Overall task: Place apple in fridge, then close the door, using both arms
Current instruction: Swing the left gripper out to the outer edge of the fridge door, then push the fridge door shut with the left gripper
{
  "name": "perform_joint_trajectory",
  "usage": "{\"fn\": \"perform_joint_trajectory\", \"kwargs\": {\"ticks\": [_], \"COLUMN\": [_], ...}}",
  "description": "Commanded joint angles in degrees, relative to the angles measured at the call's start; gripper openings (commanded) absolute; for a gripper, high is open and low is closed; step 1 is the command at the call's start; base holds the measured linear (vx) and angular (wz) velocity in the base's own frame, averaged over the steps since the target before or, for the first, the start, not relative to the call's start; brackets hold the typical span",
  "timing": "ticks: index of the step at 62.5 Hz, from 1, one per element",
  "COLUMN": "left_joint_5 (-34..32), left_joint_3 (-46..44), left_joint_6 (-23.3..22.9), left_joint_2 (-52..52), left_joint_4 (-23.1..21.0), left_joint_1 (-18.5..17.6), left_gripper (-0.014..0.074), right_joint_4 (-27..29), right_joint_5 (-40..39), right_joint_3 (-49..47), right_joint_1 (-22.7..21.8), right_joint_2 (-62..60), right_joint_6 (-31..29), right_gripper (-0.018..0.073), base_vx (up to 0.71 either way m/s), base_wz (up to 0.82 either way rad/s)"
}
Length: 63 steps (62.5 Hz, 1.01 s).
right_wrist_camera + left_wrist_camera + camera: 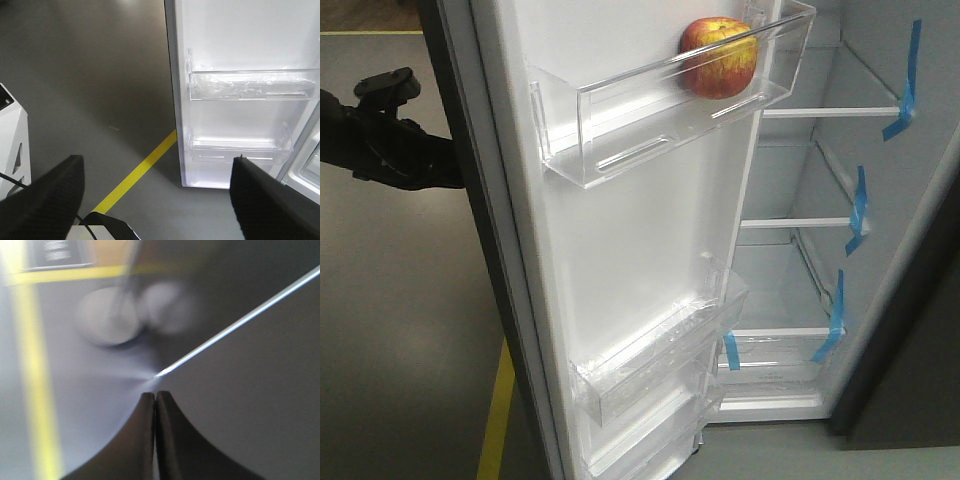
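Front view: the door (pixel 620 230) stands wide open, white inner face toward us. The apple (pixel 718 57) rests in the upper bin (pixel 620 120) on that face, against the clear front wall, so it is on the far side of the panel from the left arm (pixel 390 150), which reaches in behind the door's dark outer side. The fridge (pixel 790 170) lies open beyond, with glass shelves (pixel 820 222) marked with blue tape (pixel 860 205). We judge the apple placed and the closing push to be the step in hand. Left wrist view, badly smeared: the left gripper (pixel 154 395) has its fingers pressed together and grips nothing. The door's thin edge (pixel 235 325) ends just ahead of the tips, with the grey outer face to their right. Risk here: contact so near the edge could slide off into air, and the door would stop short of sealing. A hard shove instead could jolt the apple, which we expect would roll in the bin or hop its low wall. Right wrist view: the right gripper (pixel 159 160) is spread wide and empty, hanging over the floor (pixel 90 75) and its yellow line (pixel 145 167). The door's lower bins (pixel 250 85) lie ahead and to the right of its fingers (pixel 250 200). If this arm lingers on the inner side, we think the swinging door may strike it or pin it against the cabinet.
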Motion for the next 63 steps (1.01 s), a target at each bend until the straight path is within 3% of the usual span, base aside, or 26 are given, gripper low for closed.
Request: {"fn": "perform_joint_trajectory", "kwargs": {"ticks": [1,11,18,63], "left_joint_5": [-0.4,3.0,5.7,4.4], "left_joint_3": [-3.5,-3.9,-3.9,-3.8], "left_joint_6": [2.2,8.0,10.6,12.1], "left_joint_2": [-1.2,-0.4,-0.5,-9.0], "left_joint_4": [-7.3,-15.2,-18.4,-17.3], "left_joint_1": [-0.1,-0.1,-0.3,-13.1], "left_gripper": [-0.0006,-0.0006,-0.0006,-0.0006], "right_joint_4": [1.6,1.6,1.6,1.6], "right_joint_5": [-3.0,-3.0,-3.0,-3.0], "right_joint_3": [-1.4,-1.4,-1.4,-1.4], "right_joint_1": [0.0,0.0,0.0,0.0], "right_joint_2": [0.9,0.9,0.9,0.9], "right_joint_6": [-0.2,-0.2,-0.2,-0.2], "right_gripper": [0.0568,0.0568,0.0568,0.0568], "base_vx": [0.00,0.00,0.00,0.00], "base_wz": [0.00,0.00,0.00,0.00]}}
